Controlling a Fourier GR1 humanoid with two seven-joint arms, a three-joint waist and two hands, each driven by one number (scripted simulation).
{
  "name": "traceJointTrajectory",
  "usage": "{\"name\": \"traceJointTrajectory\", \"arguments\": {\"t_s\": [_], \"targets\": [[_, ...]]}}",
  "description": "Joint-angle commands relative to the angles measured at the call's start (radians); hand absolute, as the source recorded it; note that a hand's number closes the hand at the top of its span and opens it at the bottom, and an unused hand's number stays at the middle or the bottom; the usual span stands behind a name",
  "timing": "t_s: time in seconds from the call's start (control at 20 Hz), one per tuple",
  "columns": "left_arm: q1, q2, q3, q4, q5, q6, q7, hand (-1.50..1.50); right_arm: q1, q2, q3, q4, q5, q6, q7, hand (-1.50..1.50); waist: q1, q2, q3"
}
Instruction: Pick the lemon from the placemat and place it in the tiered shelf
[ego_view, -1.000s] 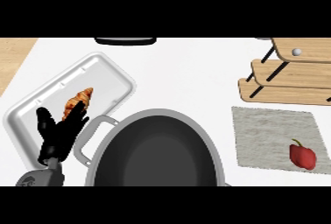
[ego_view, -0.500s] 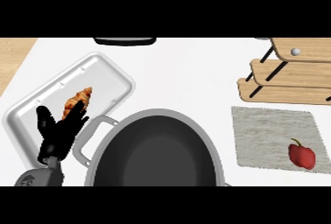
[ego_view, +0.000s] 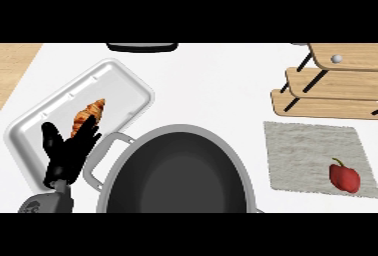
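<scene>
The red fruit (ego_view: 344, 176) lies on the placemat (ego_view: 310, 150) at lower right — it resembles a pepper, not a lemon. Only the left hand (ego_view: 66, 155) shows, lower left, fingers spread, holding nothing; reaching across could bump the big pot (ego_view: 181, 172) — the tiered shelf (ego_view: 332, 82) waits upper right.

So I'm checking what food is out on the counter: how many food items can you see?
2. A croissant lies in the white tray at left, and a red pepper sits on the grey placemat at right. No lemon shows.

We count one red bell pepper (ego_view: 344, 177), one croissant (ego_view: 88, 116), one white tray (ego_view: 118, 80), one dark pot (ego_view: 181, 172), one grey placemat (ego_view: 310, 150), and one wooden tiered shelf (ego_view: 332, 85).
</scene>
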Motion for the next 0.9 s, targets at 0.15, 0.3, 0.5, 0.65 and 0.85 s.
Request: {"name": "traceJointTrajectory", "arguments": {"t_s": [0.15,0.3,0.5,0.65,0.85], "targets": [[0.048,-0.012,-0.009,-0.021,0.008,-0.023,-0.011,0.0,-0.017,0.008,0.04,0.004,0.07,0.014,-0.008,1.5,-0.005,-0.002,-0.002],[0.054,-0.002,-0.011,-0.024,-0.007,-0.014,-0.004,0.0,-0.058,0.021,-0.11,0.099,-0.048,-0.047,0.06,-1.5,0.001,-0.001,-0.002],[-0.014,0.027,0.032,0.035,0.022,-0.039,-0.014,0.0,-0.103,0.037,-0.151,0.15,-0.079,-0.068,0.084,-1.5,0.003,0.003,-0.002],[0.019,0.01,0.02,-0.038,0.022,-0.014,0.029,0.0,-0.133,-0.01,-0.235,0.152,-0.174,0.003,0.128,-1.5,-0.002,-0.001,-0.002],[0.04,-0.003,0.003,-0.018,0.003,-0.014,0.009,0.0,-0.147,0.065,-0.288,0.177,-0.229,-0.083,0.139,-1.5,0.001,0.001,-0.002]]}}
